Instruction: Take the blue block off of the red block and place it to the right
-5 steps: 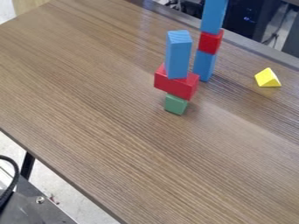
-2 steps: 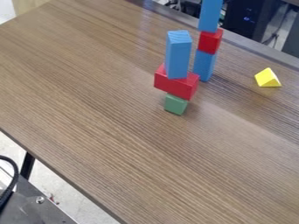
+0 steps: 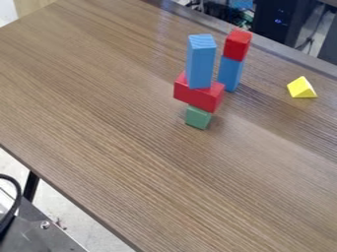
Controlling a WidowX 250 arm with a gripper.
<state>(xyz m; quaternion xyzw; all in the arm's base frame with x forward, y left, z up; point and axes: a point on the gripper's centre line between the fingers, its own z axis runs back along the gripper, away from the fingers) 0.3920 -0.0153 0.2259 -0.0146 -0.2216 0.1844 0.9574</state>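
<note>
At the back, a red block (image 3: 237, 45) rests on an upright blue block (image 3: 230, 73), with nothing on its top face. Above it, cut off by the view's top edge, a bit of blue (image 3: 241, 4) shows, apart from the red block; it looks like the lower end of a blue block. In front and to the left is another stack: a tall blue block (image 3: 201, 61) upright on a wide red block (image 3: 199, 94), which sits on a small green block (image 3: 197, 117).
A yellow triangular block (image 3: 301, 88) lies to the right of both stacks, near the table's far edge. The brown wooden table (image 3: 118, 147) extends in front and to the left. Dark equipment stands behind the far edge.
The blue block that stood on the rear red block first shifted slightly left, then rose off it to the top edge of the view. The front stack and yellow block have not moved.
</note>
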